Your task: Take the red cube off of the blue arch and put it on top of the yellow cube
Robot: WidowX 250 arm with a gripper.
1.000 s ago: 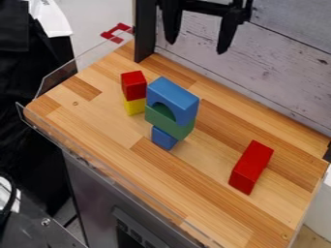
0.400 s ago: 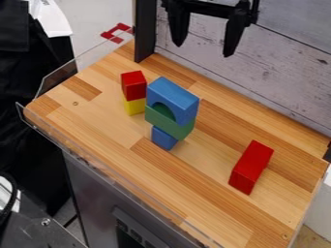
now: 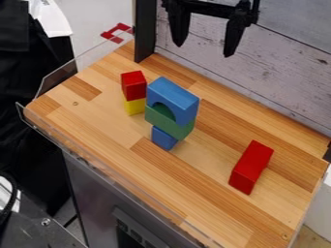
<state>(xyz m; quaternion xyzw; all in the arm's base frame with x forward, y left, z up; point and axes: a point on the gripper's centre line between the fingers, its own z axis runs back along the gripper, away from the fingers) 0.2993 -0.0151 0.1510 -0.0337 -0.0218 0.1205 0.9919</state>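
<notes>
Hand is seen open above and behind the blue arch, a bit to its right in the view; black fingers are pointed down and spread wide, bare boards of the pale wall seen between them, grip unloaded, tips held well apart from the blocks. Red cube is stacked on the yellow cube, just left of the blue arch; yellow cube is partly covered from view, its front still seen under the red cube. Contact between that pair and the arch's stack can't be told. Blue arch is set upright, curved opening turned down, on a green block; under both, a small blue block is seen, placed on the wooden tabletop. Long red block is laid on the tabletop well to the right of the blue arch and nearer the camera, angled. Black post is stood behind the blue arch, slightly left. Red bracket-shaped piece is seen farther back and left of the arch, by the clear side panel.
</notes>
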